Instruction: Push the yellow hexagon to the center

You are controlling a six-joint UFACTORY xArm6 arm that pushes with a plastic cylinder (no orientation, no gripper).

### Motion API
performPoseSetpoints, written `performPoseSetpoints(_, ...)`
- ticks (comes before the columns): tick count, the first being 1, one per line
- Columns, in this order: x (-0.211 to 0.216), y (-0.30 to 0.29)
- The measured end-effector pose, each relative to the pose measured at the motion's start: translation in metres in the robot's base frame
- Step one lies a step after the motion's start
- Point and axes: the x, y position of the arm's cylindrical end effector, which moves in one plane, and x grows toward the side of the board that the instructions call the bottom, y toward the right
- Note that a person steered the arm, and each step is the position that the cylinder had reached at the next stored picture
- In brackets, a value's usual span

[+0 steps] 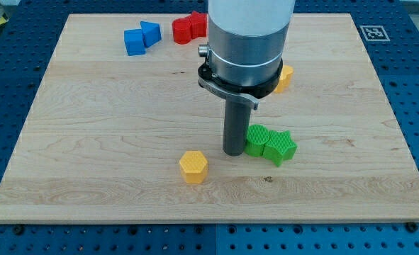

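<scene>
The yellow hexagon (193,166) lies on the wooden board (88,127), below the middle and toward the view's bottom. My tip (233,152) rests on the board just up and to the right of the hexagon, a short gap apart from it. The tip stands right against the left side of two green blocks (270,144), one round and one star-shaped.
Two blue blocks (140,38) sit at the view's top left. Red blocks (188,28) lie at the top centre, partly behind the arm. Another yellow block (285,77) peeks out to the right of the arm's body. A blue perforated table (415,85) surrounds the board.
</scene>
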Motion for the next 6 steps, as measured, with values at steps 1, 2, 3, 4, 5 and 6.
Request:
performPoseSetpoints(1, 0.003, -0.081)
performPoseSetpoints(2, 0.007, -0.172)
performPoseSetpoints(3, 0.047, -0.200)
performPoseSetpoints(4, 0.047, -0.145)
performPoseSetpoints(5, 0.031, -0.105)
performPoseSetpoints(6, 0.048, -0.109)
